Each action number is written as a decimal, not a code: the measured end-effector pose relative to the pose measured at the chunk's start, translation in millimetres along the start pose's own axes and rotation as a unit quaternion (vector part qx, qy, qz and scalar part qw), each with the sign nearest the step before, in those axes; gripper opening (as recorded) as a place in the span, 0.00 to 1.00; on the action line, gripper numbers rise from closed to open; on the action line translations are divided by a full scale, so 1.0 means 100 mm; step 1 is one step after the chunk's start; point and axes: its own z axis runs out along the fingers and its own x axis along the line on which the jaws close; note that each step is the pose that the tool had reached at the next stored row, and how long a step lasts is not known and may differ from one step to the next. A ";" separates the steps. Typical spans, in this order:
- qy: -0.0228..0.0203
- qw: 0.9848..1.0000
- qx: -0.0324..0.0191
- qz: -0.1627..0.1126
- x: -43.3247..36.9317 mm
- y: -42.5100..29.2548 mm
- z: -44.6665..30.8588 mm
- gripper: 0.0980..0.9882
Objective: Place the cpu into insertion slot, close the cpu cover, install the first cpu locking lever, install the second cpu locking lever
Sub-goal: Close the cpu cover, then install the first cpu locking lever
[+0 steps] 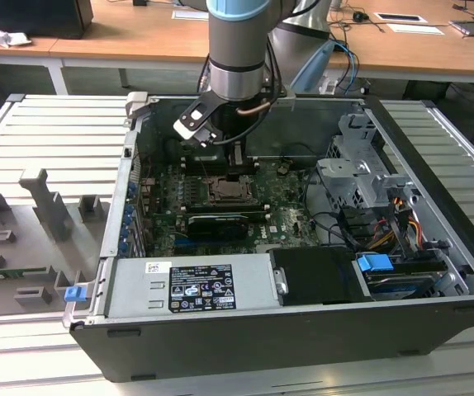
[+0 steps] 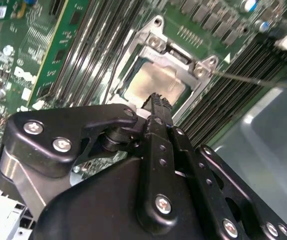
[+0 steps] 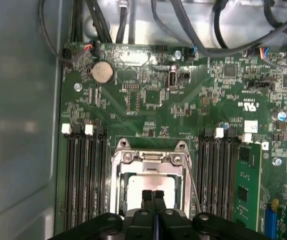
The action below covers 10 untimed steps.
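Nearest, in the first wrist view, the fingers (image 3: 147, 196) are pressed together and grip nothing, their tips poised directly over the cpu (image 3: 151, 181). The cpu lies flat in the insertion slot (image 3: 114, 187), framed by the cpu cover (image 3: 151, 157), which looks folded down. A thin locking lever (image 3: 190, 176) runs along the slot's edge, seemingly unlatched. In the exterior view the slot sits mid-frame, below the arm (image 1: 237, 49) at upper centre.

Pale grey cpu (image 3: 136, 192) seated in silvery-rimmed insertion slot (image 3: 125, 156), cpu cover (image 3: 151, 170) apparently lying closed over it
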 end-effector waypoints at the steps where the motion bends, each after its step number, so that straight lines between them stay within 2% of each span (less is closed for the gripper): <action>1: 0.000 1.000 0.000 0.000 0.001 -0.005 0.003 0.01; 10: 0.001 1.000 0.000 0.000 0.003 -0.027 0.013 0.01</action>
